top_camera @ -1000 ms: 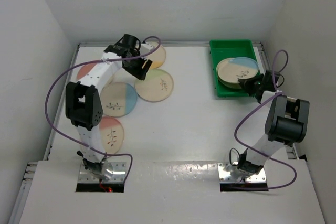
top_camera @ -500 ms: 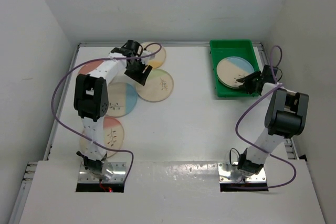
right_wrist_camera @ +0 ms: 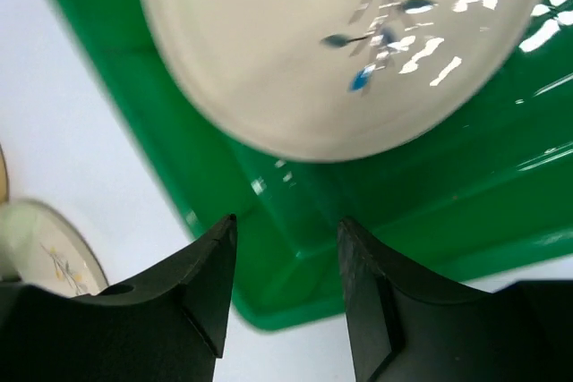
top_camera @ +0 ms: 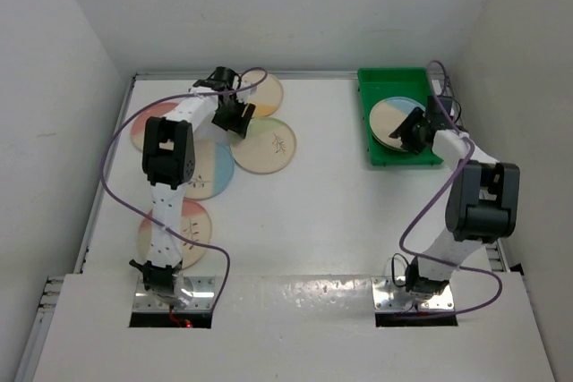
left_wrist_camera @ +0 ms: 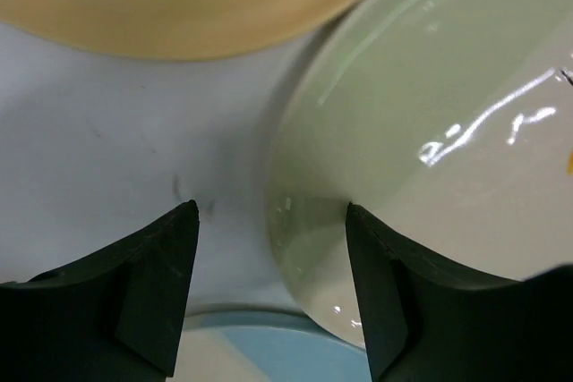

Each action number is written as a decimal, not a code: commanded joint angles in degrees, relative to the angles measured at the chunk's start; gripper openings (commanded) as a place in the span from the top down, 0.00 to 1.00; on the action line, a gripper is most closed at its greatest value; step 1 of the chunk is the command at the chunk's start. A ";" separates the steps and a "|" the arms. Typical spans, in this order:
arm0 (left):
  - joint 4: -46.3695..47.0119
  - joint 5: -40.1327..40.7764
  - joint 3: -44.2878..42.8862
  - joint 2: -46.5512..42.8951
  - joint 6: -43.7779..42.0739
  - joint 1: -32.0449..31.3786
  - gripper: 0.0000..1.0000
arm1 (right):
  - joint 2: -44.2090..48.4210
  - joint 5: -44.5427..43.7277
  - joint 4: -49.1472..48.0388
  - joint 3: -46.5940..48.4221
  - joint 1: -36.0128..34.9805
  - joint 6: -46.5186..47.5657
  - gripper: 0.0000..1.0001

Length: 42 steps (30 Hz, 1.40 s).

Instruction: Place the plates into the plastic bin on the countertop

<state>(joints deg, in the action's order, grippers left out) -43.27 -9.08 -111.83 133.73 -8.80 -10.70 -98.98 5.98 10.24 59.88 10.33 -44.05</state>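
Overhead, five plates lay at the left of the tabletop [top_camera: 340, 212]: a far pink plate [top_camera: 139, 130] partly behind the left arm [top_camera: 167, 145], a blue plate [top_camera: 215, 172], a near pink plate [top_camera: 192, 230], a yellow plate [top_camera: 269, 96] and a green plate [top_camera: 267, 145]. Only the left wrist view showed the left jaws standing open, low over the green plate's rim, with bare tabletop beside that rim, the yellow plate beyond it and the blue plate's edge cut off below. A second before, those jaws had been higher above the plates.

At right, the bin [top_camera: 394, 82] held the binned plate [top_camera: 389, 121], lying flat. A second before, the right jaws had been shut on its near edge. The right wrist view showed those jaws parted and empty over the bin's near corner, and the plate's sprig was blurred. Whether another plate lay beneath it could not be told.
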 commanded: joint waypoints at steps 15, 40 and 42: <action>-4.46 -16.92 -0.49 4.79 -5.08 -0.46 1.00 | 8.73 4.29 8.13 3.31 -19.64 22.34 0.23; 0.20 -15.53 7.42 -13.07 -11.86 -8.46 1.00 | -22.75 36.12 -26.02 2.72 -27.02 3.12 0.80; 0.20 -14.91 7.42 -12.18 -11.33 -8.46 1.00 | -22.14 35.95 -28.77 1.04 -26.68 1.00 1.00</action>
<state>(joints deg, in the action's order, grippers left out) -44.84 -20.75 -103.72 121.67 -20.75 -18.63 -120.73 43.33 -9.98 63.24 -15.81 -37.69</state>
